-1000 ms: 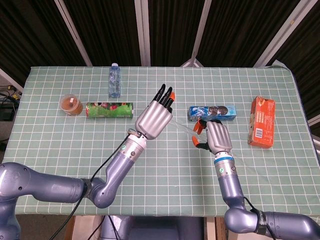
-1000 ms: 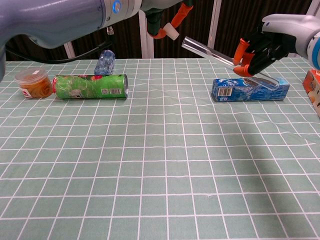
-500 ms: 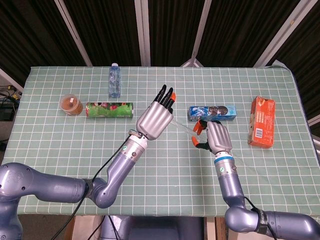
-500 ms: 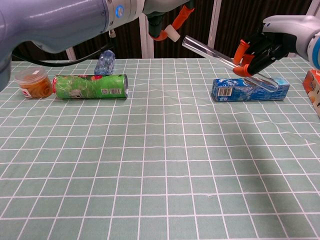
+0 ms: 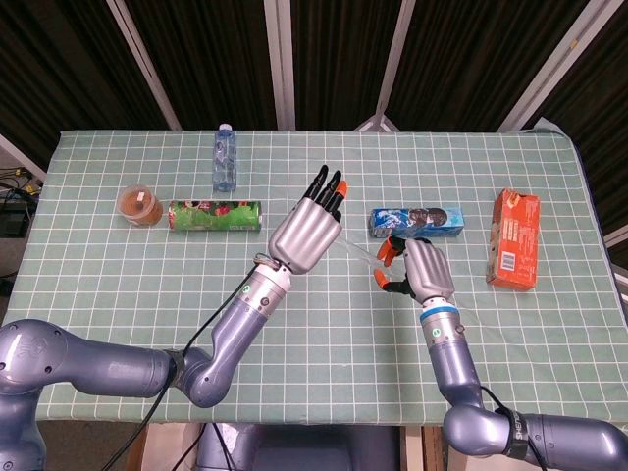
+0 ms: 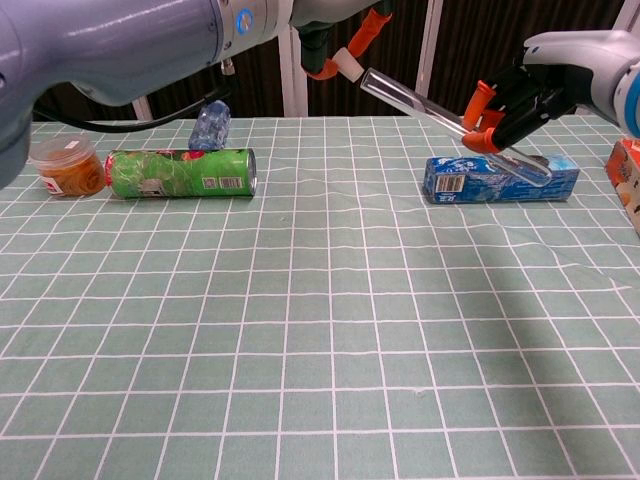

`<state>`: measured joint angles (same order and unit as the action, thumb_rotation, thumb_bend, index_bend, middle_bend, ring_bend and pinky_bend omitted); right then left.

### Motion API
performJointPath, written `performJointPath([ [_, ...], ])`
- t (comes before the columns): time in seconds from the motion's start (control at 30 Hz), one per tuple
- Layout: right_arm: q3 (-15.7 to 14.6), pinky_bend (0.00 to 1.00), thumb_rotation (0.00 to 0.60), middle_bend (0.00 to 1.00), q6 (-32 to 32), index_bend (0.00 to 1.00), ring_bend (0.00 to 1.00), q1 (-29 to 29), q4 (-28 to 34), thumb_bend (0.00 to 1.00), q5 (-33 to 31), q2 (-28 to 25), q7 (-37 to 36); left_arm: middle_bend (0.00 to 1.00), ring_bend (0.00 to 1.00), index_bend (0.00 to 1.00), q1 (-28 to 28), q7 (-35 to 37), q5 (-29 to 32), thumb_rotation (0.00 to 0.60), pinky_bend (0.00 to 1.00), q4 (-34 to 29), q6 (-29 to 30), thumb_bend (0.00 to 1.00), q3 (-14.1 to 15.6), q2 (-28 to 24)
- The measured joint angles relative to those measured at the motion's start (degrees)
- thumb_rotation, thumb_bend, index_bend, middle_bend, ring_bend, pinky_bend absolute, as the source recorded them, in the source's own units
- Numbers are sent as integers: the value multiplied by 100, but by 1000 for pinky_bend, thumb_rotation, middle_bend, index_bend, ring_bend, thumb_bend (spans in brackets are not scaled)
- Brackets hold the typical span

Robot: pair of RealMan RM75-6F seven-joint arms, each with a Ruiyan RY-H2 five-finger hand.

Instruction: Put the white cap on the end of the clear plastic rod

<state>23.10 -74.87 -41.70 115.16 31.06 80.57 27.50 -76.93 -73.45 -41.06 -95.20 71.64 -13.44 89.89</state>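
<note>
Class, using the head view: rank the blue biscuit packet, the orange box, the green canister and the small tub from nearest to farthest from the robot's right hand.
From the right hand:
1. Blue biscuit packet, just beyond it.
2. Orange box, toward the table's right edge.
3. Green canister, left of centre.
4. Small tub, far left.

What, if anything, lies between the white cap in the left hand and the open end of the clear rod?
Nothing. In the chest view the white cap sits right beside the clear rod's open end, not yet on it.

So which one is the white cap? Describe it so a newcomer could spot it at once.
In the chest view, find the left hand raised above the table's far edge. The white cap is the small white piece pinched in its orange fingertips, just left of the open end of the clear rod held by the right hand.
</note>
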Motion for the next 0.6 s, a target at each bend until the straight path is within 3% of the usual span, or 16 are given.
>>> performJointPath([
  [0.6,5,216,600,603,48,802,381,-43,44,626,-163,-72,-162,108,0,603,-33,2,-59,600,0,86,32,527,-39,171],
])
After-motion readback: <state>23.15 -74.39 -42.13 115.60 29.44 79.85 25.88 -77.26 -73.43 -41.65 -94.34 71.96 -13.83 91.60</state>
